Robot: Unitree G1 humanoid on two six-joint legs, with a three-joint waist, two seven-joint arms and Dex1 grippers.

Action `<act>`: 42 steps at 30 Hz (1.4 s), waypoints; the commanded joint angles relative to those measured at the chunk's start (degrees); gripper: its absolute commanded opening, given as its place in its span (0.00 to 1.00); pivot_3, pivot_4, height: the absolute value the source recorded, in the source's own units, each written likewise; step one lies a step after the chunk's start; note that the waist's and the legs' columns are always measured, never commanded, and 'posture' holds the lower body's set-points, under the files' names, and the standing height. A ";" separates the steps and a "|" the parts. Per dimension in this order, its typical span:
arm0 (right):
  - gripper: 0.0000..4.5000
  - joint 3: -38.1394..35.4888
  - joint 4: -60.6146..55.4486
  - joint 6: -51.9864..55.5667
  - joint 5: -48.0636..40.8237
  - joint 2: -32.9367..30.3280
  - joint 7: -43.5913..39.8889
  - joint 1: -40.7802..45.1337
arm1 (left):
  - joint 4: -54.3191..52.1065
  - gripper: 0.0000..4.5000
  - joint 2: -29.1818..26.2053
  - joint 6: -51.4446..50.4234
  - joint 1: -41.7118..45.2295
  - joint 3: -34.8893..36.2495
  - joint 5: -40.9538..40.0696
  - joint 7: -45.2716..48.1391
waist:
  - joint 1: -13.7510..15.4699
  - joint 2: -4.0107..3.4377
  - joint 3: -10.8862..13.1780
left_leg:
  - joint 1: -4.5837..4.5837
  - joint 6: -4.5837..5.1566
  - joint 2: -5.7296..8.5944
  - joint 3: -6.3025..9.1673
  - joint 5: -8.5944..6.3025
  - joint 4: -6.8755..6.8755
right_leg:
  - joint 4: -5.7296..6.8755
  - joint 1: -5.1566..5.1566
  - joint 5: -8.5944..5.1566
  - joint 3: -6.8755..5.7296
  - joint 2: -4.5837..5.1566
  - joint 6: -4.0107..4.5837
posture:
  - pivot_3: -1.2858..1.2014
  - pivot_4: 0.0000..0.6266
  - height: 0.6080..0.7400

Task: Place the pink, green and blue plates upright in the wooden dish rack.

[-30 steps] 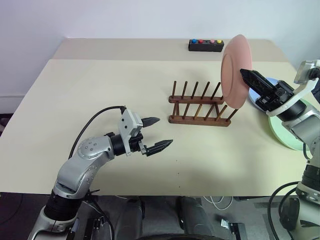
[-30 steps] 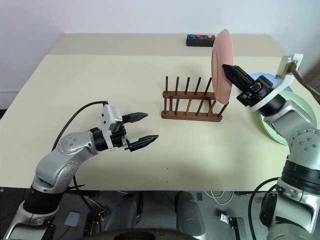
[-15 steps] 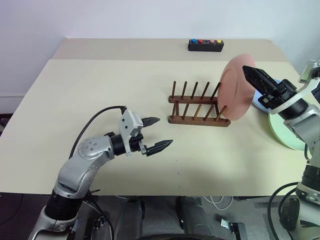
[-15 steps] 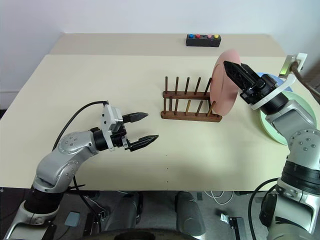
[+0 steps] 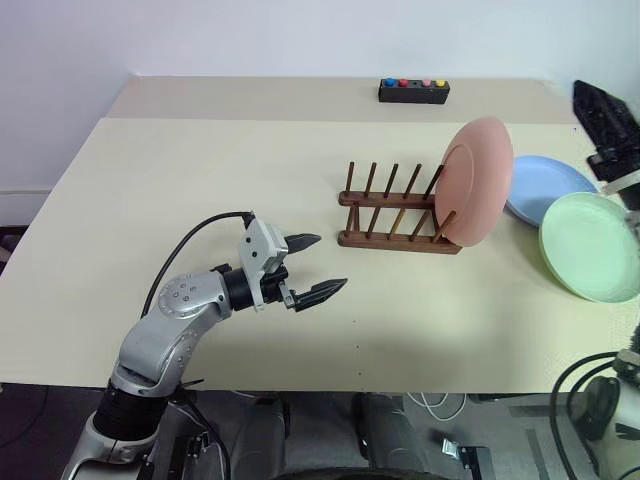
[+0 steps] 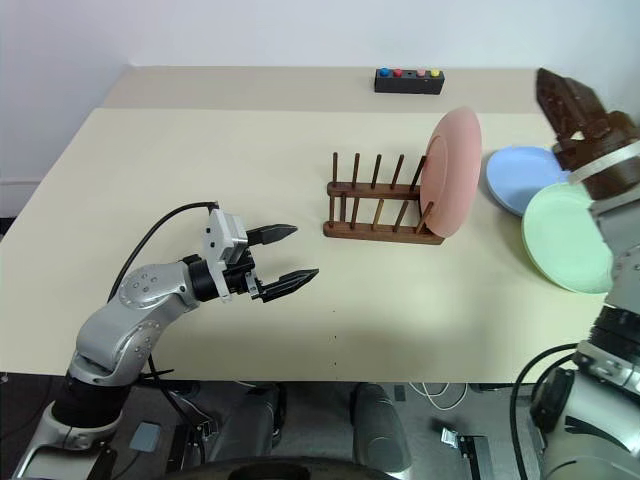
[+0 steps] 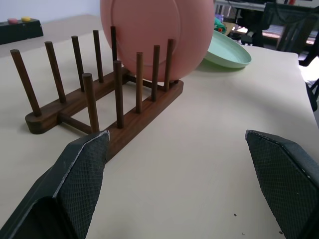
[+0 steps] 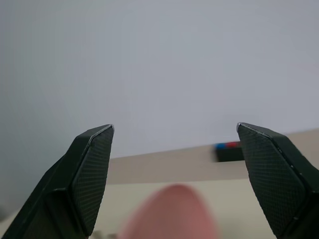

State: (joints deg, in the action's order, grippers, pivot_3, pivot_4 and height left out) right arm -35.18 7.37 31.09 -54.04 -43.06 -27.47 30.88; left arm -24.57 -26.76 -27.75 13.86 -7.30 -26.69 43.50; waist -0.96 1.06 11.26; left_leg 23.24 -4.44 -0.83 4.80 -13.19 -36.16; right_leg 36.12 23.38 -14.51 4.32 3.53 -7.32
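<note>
Beige worktop (image 5: 200, 180) is carrying the wooden dish rack (image 5: 398, 212), pink plate (image 5: 478, 180) sitting upright at its 3 o'clock end. Both the left gripper (image 5: 312, 267) and right gripper (image 8: 174, 174) are hanging wide open, holding nothing. Guessing the next job is going for the green plate (image 5: 590, 245) or blue plate (image 5: 545, 187), both lying flat at 3 o'clock of the rack.

Lab/test room: bare beige table (image 5: 200, 180), blank white wall (image 5: 300, 35), button box (image 5: 413, 91).
</note>
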 commanded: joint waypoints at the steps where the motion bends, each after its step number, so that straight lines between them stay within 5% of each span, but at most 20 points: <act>1: 0.89 1.58 4.92 -5.64 10.85 -6.34 -1.31 -1.60 | -0.02 1.00 0.38 1.63 0.45 -0.06 0.31 0.36 | 0.00 -0.07 -0.02 | 0.00 0.00 0.00 -0.01 0.00 0.00 | 0.00 0.00 0.00 0.01 0.00 0.00 | 0.52 0.24 0.92; 10: 0.89 15.59 0.77 -3.00 28.30 -16.45 -10.84 -17.72 | 1.14 1.00 0.76 2.32 1.16 -0.78 0.59 0.95 | -0.21 -0.25 -0.08 | -0.05 0.00 0.00 -0.08 0.00 0.01 | 0.00 0.00 0.00 0.09 0.00 -0.01 | 0.52 0.24 0.92; 24: 0.89 20.74 1.52 3.61 37.32 -13.62 -7.79 -18.37 | 1.40 1.00 1.32 2.43 1.24 -0.98 1.35 1.11 | -0.03 -0.33 -0.08 | -0.03 0.00 0.01 -0.10 0.00 -0.05 | -0.01 -0.01 -0.01 0.11 0.00 0.00 | 0.52 0.24 0.92; 27: 0.62 21.21 1.47 3.87 38.30 -13.12 -7.62 -18.45 | 1.47 1.00 1.37 2.51 1.25 -0.96 1.48 1.12 | -0.05 -0.33 -0.08 | -0.04 0.00 0.01 -0.10 0.00 -0.05 | -0.01 -0.01 -0.01 0.11 0.00 0.00 | 0.52 0.24 0.92; 32: 0.01 21.08 0.33 4.30 38.90 -13.05 -8.15 -18.61 | 1.81 1.00 1.53 2.69 1.37 -1.06 1.67 1.24 | -0.06 -0.33 -0.08 | -0.04 0.00 0.01 -0.10 0.00 -0.05 | -0.01 -0.01 0.00 0.11 0.00 -0.01 | 0.52 0.24 0.92; 42: 0.00 18.27 -4.92 7.37 40.77 -15.24 -6.48 -16.16 | 2.43 1.00 1.78 3.12 1.72 -1.09 1.93 1.81 | -0.07 -0.33 -0.09 | -0.05 0.00 0.01 -0.10 0.00 -0.06 | 0.00 -0.02 0.00 0.11 0.00 -0.01 | 0.52 0.24 0.92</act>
State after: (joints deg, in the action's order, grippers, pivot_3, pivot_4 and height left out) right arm -14.20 5.16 38.17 -13.76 -56.47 -34.85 12.93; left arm -21.07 -25.05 -25.71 14.91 -8.38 -24.63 45.02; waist -1.04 0.73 11.18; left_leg 23.19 -4.44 -0.82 4.70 -13.20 -36.22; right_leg 36.12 23.36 -14.51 4.43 3.52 -7.32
